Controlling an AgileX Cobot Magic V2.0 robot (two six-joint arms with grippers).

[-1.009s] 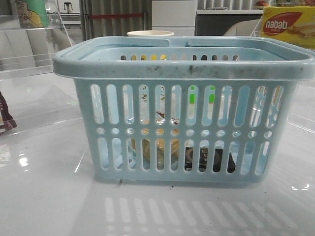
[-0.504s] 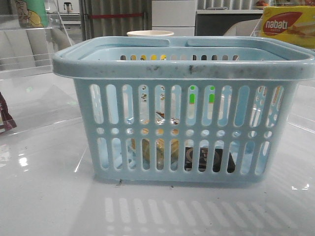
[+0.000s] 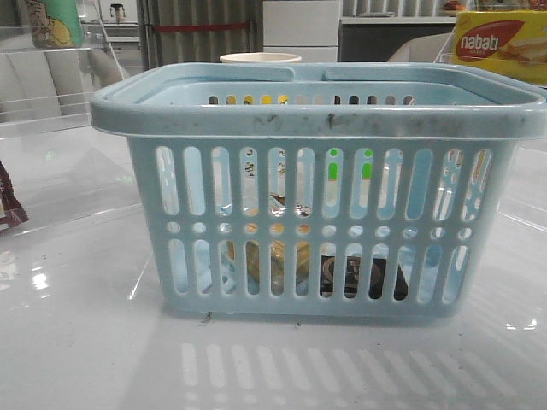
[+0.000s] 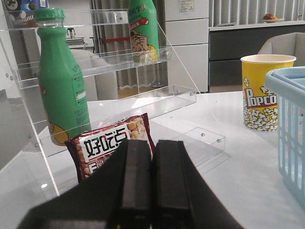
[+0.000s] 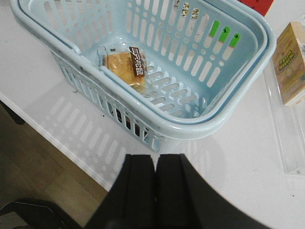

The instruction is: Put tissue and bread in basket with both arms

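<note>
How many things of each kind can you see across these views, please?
Baskets: 1, the basket
Packets inside it: 2, bread and tissue
Green bottles: 2
Popcorn cups: 1
Snack bags: 1
Boxes: 2
Total: 9

A green bottle (image 4: 62, 81) stands on the clear shelf (image 4: 114, 107) above a snack bag (image 4: 110, 145); popcorn cup (image 4: 263, 91) nearby

Light-blue slotted basket (image 3: 316, 128); tan bread (image 5: 125, 67); black tissue (image 3: 363, 278).

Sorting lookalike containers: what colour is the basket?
Light blue basket, clearest in the right wrist view.
</note>
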